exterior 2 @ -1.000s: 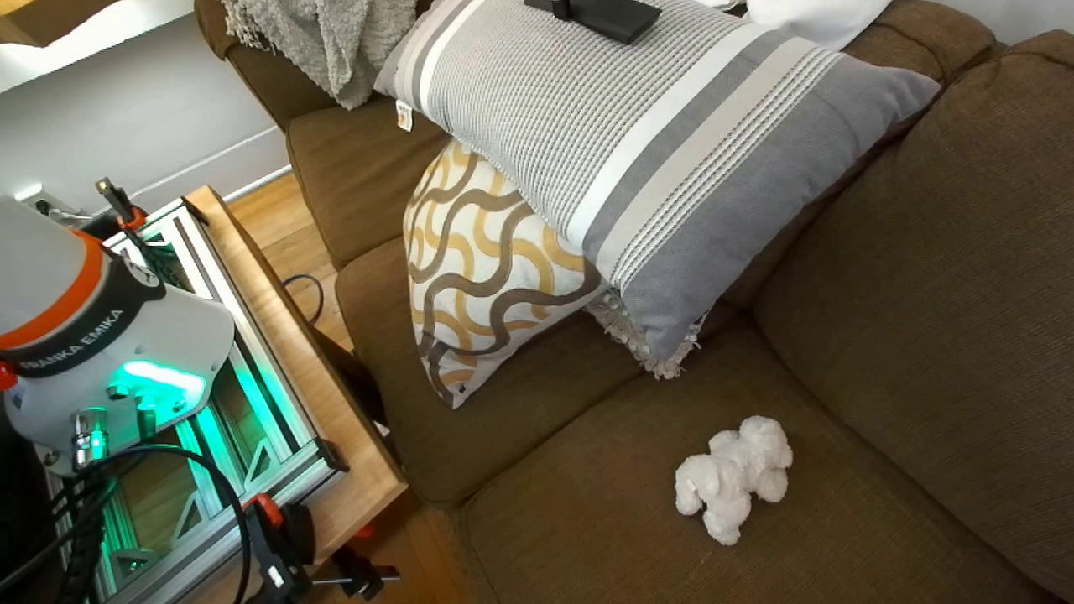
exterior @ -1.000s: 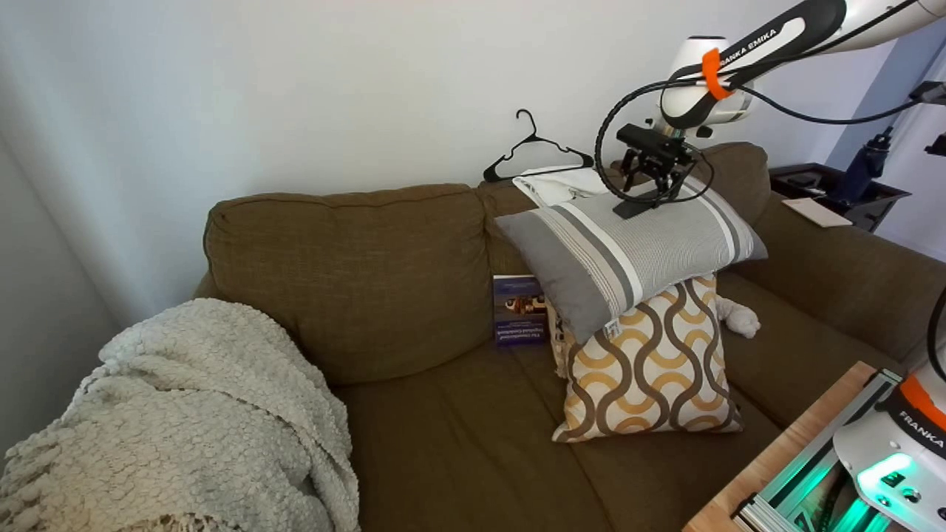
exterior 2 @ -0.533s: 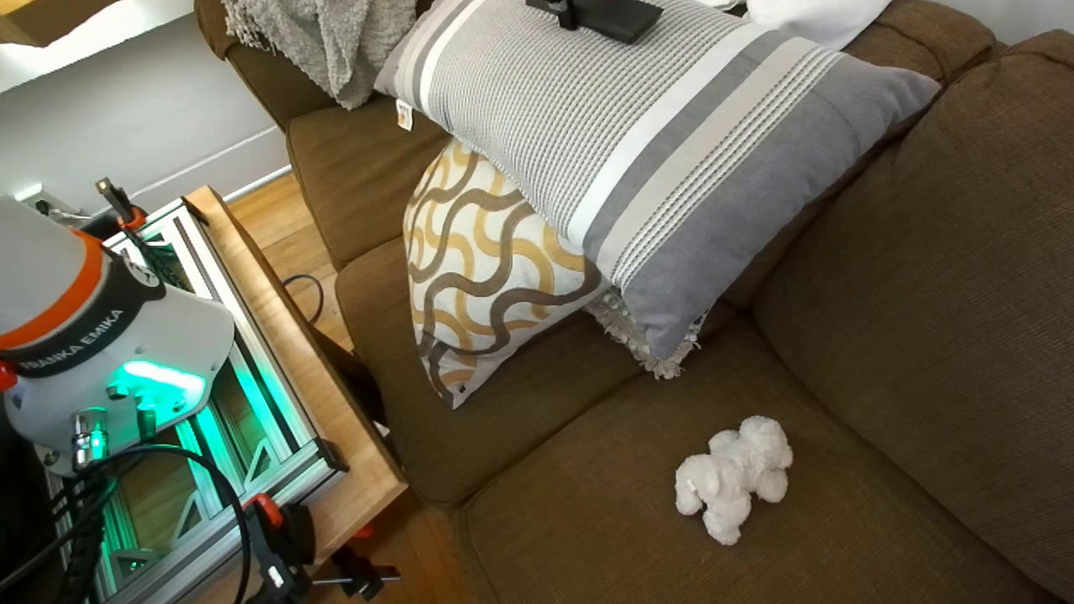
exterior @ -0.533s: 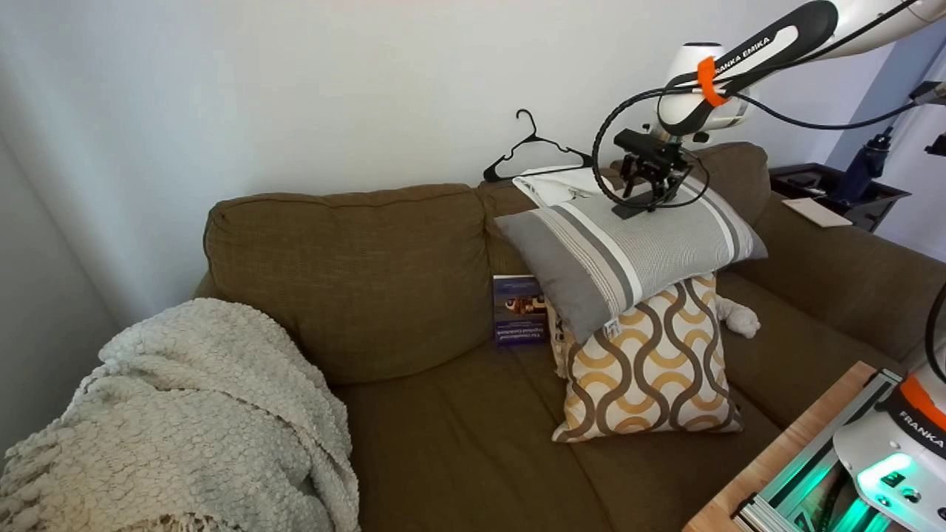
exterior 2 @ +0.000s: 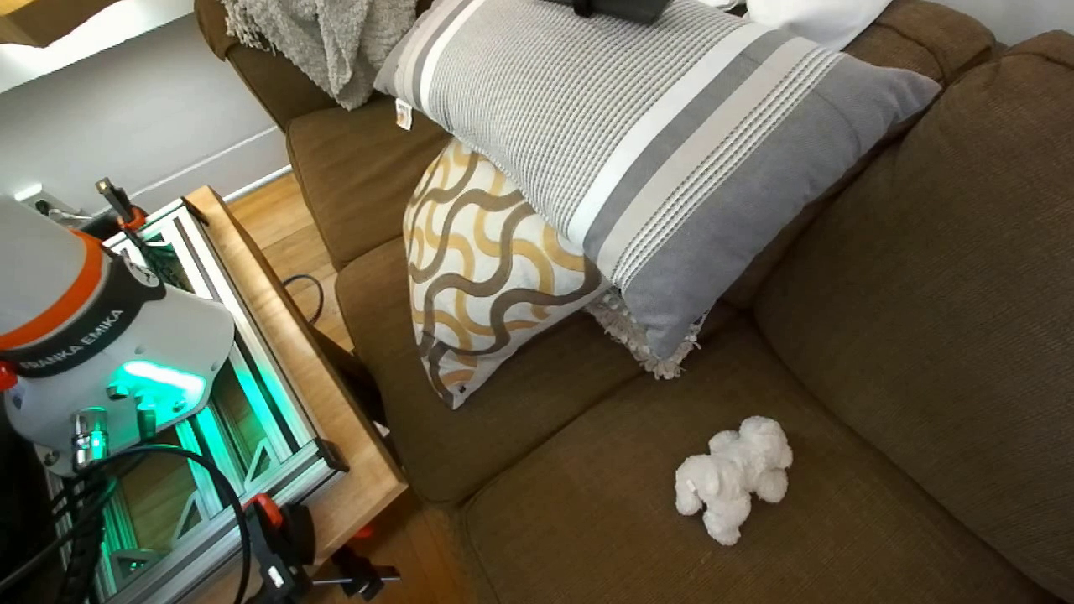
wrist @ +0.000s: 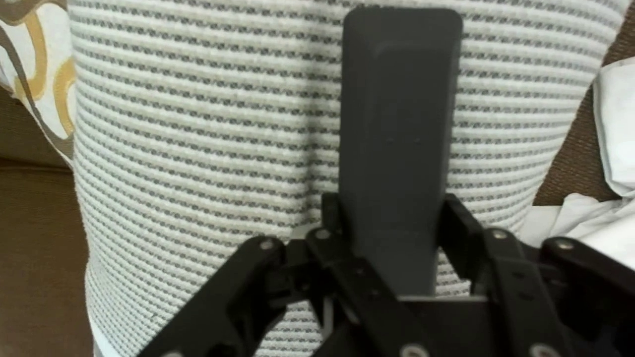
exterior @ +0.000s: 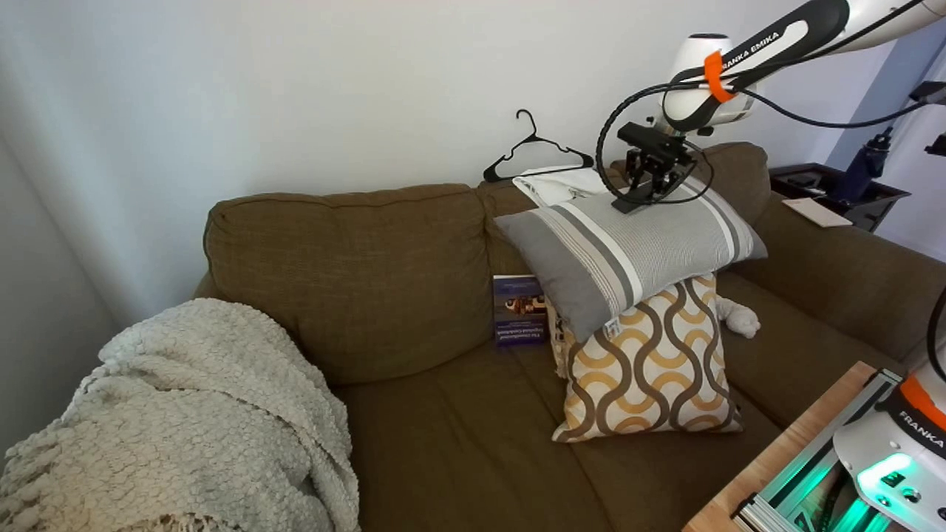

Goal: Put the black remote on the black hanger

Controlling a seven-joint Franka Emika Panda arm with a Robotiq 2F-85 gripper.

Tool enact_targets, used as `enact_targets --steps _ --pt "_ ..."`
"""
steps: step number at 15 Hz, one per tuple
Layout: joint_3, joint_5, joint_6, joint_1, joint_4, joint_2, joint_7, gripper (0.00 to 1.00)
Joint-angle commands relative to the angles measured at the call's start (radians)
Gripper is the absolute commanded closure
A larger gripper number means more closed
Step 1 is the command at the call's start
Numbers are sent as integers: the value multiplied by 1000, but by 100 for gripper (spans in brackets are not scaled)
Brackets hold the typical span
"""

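Note:
The black remote (wrist: 399, 114) is a slim dark bar, gripped across its width by my gripper (wrist: 389, 218), whose two fingers press its long sides in the wrist view. Its far end points away from the palm, over the grey striped pillow (wrist: 208, 148). In both exterior views the remote (exterior: 627, 205) (exterior 2: 629, 7) is only partly visible, at the pillow's upper part, and it appears a little raised from the fabric. The black hanger (exterior: 533, 138), hook upward, is against the wall above the sofa back, left of my gripper in an exterior view.
A white cloth (exterior: 562, 185) lies below the hanger on the sofa back. Under the striped pillow leans a yellow-patterned pillow (exterior: 650, 362), with a blue book (exterior: 519, 314) beside it. A white plush toy (exterior 2: 734, 478) lies on the seat. A fleece blanket (exterior: 199, 414) covers one end.
My gripper first dipped slightly, then shut on the remote. Over the last half second gripper and remote have risen a little together. The pillows and hanger have stayed where they were.

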Motion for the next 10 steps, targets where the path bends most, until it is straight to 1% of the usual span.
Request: enact_targets --steps 1,4,6,8,10 --pt "-15 -38 47 10 -59 -67 21 74" --pt "-13 46 156 -20 -49 -77 -9 74" --pt "-17 113 196 -40 15 -42 -17 74" --pt "-7 220 212 -61 93 3 -72 74" --pt "3 310 168 -75 204 60 -118 74"
